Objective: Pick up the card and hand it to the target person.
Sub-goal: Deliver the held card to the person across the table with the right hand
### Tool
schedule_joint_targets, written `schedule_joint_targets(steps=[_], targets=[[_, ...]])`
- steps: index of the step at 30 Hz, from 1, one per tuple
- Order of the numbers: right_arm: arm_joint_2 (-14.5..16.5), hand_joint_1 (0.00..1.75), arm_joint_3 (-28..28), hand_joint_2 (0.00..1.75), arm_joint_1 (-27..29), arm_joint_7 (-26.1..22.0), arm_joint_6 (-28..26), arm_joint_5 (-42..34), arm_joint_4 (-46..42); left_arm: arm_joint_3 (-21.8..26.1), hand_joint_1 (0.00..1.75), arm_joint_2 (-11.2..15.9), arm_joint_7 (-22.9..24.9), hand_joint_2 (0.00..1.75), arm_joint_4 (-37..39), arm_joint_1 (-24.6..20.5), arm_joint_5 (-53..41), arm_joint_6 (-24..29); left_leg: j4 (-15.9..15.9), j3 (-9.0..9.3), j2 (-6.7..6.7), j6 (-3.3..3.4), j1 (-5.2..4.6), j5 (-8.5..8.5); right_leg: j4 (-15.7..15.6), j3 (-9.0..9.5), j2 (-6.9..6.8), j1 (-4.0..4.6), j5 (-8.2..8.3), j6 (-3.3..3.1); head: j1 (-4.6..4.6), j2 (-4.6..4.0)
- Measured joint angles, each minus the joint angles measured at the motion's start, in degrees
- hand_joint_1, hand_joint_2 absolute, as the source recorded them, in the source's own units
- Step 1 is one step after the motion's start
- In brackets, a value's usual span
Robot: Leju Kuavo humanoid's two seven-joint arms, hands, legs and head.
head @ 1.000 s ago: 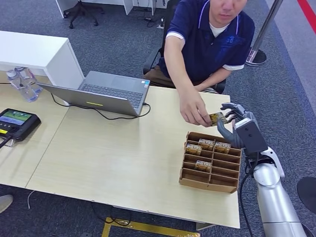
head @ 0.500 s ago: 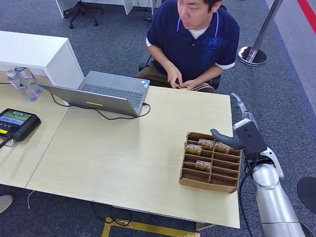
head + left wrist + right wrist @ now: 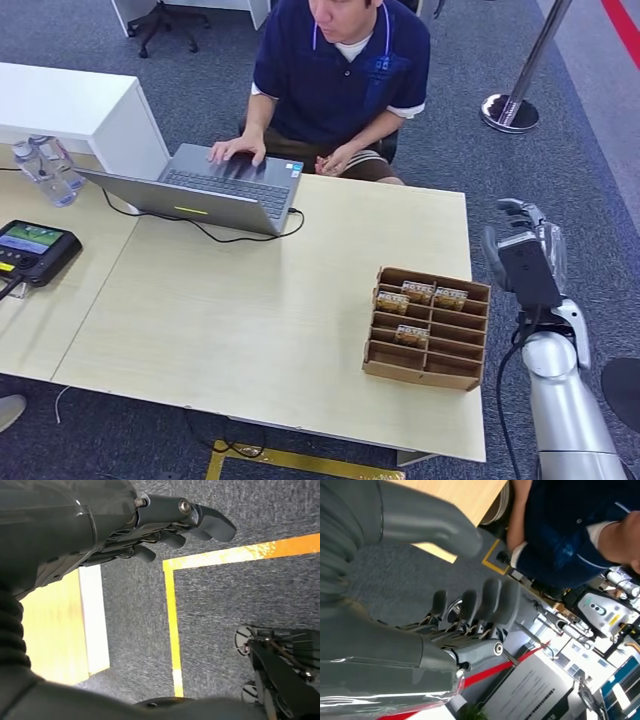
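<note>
A brown cardboard divider box (image 3: pixel 426 362) sits at the table's right end with several patterned cards (image 3: pixel 411 335) in its slots. My right hand (image 3: pixel 522 250) hangs in the air just past the table's right edge, beyond the box, holding nothing. In the right wrist view its thumb and fingers (image 3: pixel 486 597) are apart with only carpet between them. The person (image 3: pixel 340 70) in a dark blue shirt sits behind the table, one hand on the laptop (image 3: pixel 219 185), the other (image 3: pixel 334 160) by the lap. My left hand (image 3: pixel 170 525) hangs over the floor, fingers extended and empty.
A cable runs from the laptop across the table (image 3: pixel 226 300). A black device with a screen (image 3: pixel 34 250) and clear bottles (image 3: pixel 45 170) stand at the far left. A white desk (image 3: pixel 68 105) is behind them. A stanchion base (image 3: pixel 509 112) stands on the carpet at the right.
The person took the card from my right hand, drew back and shifted left to the laptop. My right hand has opened and pulled back to the right, off the table.
</note>
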Motion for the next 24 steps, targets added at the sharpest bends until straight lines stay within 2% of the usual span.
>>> schedule_joint_targets(steps=[8,12,16,19,20,24], targets=[[0.0,1.58,-1.2,1.75,0.3,0.4,-1.1,1.1,0.0,0.3,0.0,0.0,0.0,0.0,0.0,0.0,0.0,0.1,0.0,0.01,-0.02,0.0,0.01,0.0,0.0,-0.01,-0.03,0.01,0.0,0.0,-0.01,0.0],[-0.1,1.66,-3.7,1.75,1.3,3.0,-7.9,6.1,0.1,0.7,0.0,0.0,0.1,0.0,0.0,0.0,0.0,0.1,0.0,0.0,-0.06,0.0,0.0,0.0,0.0,-0.02,-0.07,0.01,0.0,0.0,-0.01,0.0],[-0.9,1.63,-10.0,1.75,3.1,4.3,-14.0,9.8,2.2,1.3,0.0,0.0,0.3,0.0,0.0,0.2,-0.3,0.1,0.0,-0.04,-0.08,0.01,-0.02,-0.02,0.0,-0.03,-0.08,-0.01,0.0,0.0,-0.01,0.0],[-2.2,1.69,-15.8,1.75,3.1,5.9,-16.7,12.6,9.0,1.4,0.0,0.0,0.6,0.0,0.0,0.1,-1.1,0.1,0.0,-0.04,-0.1,0.02,-0.04,-0.03,-0.1,-0.04,-0.11,-0.02,0.0,0.0,0.0,0.0],[-2.8,1.66,-17.8,1.75,2.6,7.0,-16.4,13.2,13.1,1.4,0.0,0.0,0.6,0.0,0.0,0.1,-1.5,0.0,0.0,-0.04,-0.12,0.02,-0.04,-0.03,-0.1,-0.03,-0.13,-0.02,-0.01,0.01,0.0,0.0],[-4.7,1.63,-24.7,1.75,2.0,11.7,-12.9,14.1,34.7,1.4,0.0,-0.1,0.7,0.0,0.0,0.0,-2.6,0.0,0.0,-0.01,-0.35,0.01,0.0,-0.04,-0.1,0.08,-0.35,0.02,-0.01,0.01,0.01,0.0]])
